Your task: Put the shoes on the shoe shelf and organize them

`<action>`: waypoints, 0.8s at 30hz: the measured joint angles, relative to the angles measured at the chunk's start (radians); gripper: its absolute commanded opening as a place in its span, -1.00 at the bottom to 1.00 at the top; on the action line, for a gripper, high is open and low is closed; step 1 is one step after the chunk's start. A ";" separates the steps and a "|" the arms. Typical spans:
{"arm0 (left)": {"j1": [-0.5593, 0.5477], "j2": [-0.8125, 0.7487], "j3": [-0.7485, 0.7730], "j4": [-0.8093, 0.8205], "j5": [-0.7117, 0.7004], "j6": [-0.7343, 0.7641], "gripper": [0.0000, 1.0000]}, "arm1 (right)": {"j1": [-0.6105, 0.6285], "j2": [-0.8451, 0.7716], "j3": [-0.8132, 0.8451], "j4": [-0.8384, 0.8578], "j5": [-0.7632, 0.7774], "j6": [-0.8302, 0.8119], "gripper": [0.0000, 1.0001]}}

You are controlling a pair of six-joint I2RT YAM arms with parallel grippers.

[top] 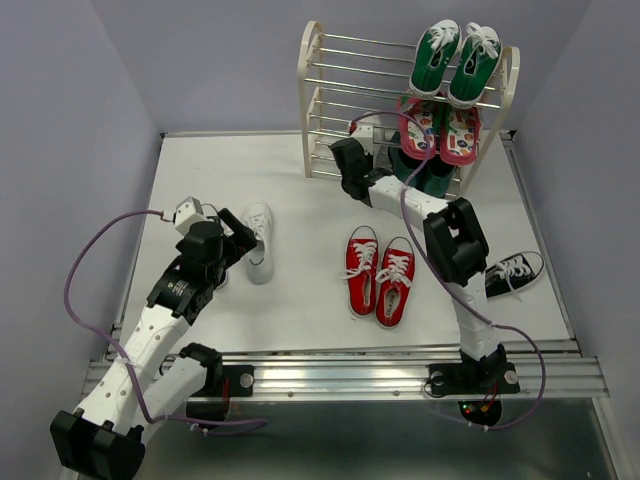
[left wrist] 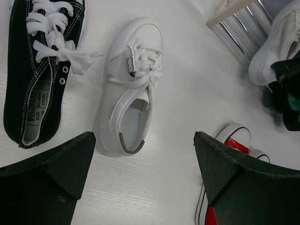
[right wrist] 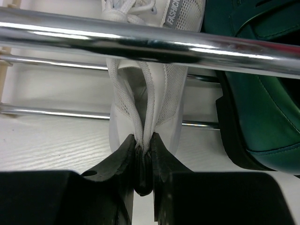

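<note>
My left gripper (top: 238, 232) is open and empty, hovering just above and short of a white sneaker (top: 259, 242) lying on the table; in the left wrist view (left wrist: 145, 159) its jaws stand wide apart behind that shoe's heel (left wrist: 131, 89). One black sneaker (left wrist: 42, 70) lies beside it, the other (top: 516, 270) at the right. The red pair (top: 380, 275) sits mid-table. My right gripper (right wrist: 143, 145) is shut on the second white sneaker (right wrist: 145, 103), holding it by its heel under a rod of the shoe shelf (top: 312, 100), low on the rack.
A bright green pair (top: 455, 60) sits on the shelf's top tier and a pink patterned pair (top: 440, 130) below it. A dark green shoe (right wrist: 262, 117) sits right beside the held white one. Grey walls close in the table.
</note>
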 measured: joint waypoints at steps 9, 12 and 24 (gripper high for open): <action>0.000 0.000 0.000 -0.001 -0.009 0.000 0.98 | -0.013 0.020 0.000 0.022 0.019 -0.006 -0.34; 0.000 -0.001 0.000 -0.001 -0.012 0.000 0.98 | -0.016 0.020 0.000 0.038 0.025 0.001 -0.12; 0.000 0.000 0.000 -0.003 -0.015 -0.001 0.98 | -0.021 0.018 -0.002 0.082 0.023 -0.002 0.85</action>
